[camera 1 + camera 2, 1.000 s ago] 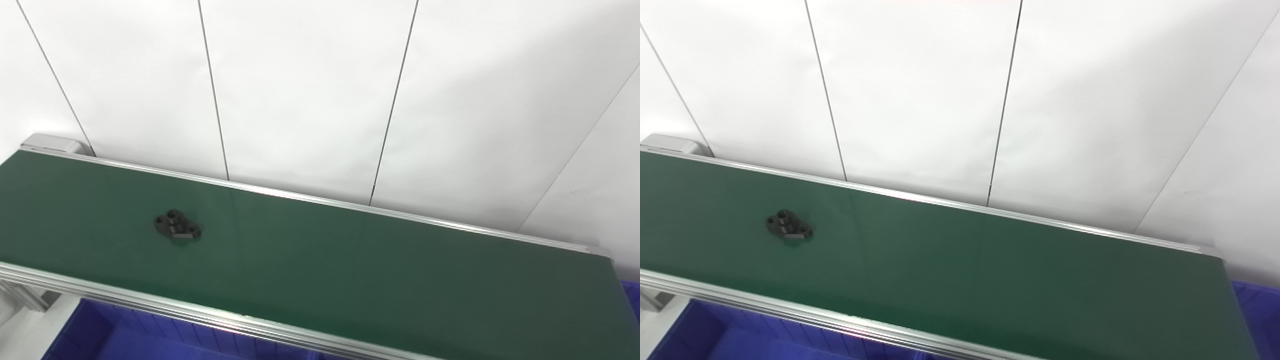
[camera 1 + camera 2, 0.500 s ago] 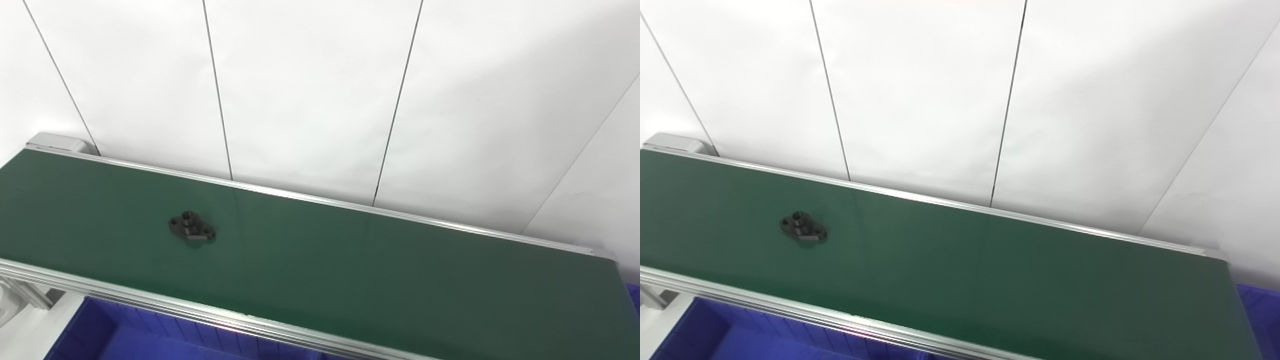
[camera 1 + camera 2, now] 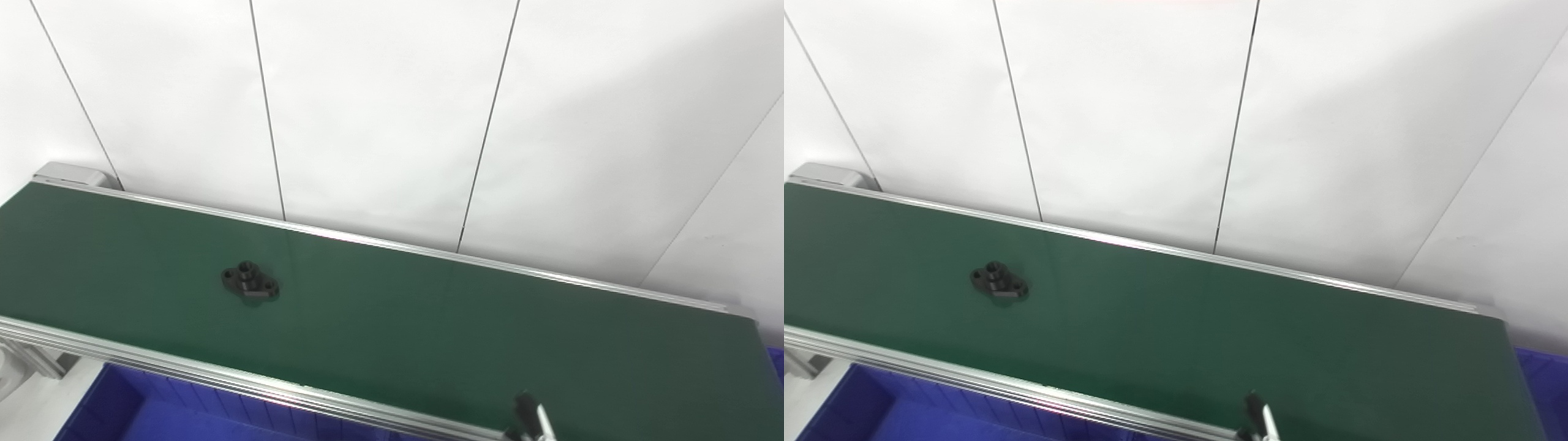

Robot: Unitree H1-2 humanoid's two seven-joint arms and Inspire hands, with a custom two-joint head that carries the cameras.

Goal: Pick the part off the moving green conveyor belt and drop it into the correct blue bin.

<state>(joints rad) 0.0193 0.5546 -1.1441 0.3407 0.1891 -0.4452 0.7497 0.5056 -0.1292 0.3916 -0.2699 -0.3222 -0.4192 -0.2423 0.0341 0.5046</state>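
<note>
A small black flanged part (image 3: 250, 280) with holes lies flat on the green conveyor belt (image 3: 429, 331), left of the middle; it also shows in the right eye view (image 3: 999, 285). Only a dark fingertip of my right hand (image 3: 530, 421) shows, at the bottom edge over the belt's near rail and far to the right of the part. Whether that hand is open or shut cannot be seen. My left hand is out of view.
A blue bin (image 3: 122, 410) sits below the belt's near aluminium rail (image 3: 245, 383) at the bottom left. Another blue bin (image 3: 1540, 380) shows past the belt's right end. A white panelled wall stands right behind the belt.
The part has ridden to the right along the belt. A fingertip of my right hand has come into view at the bottom edge. The camera shifted slightly.
</note>
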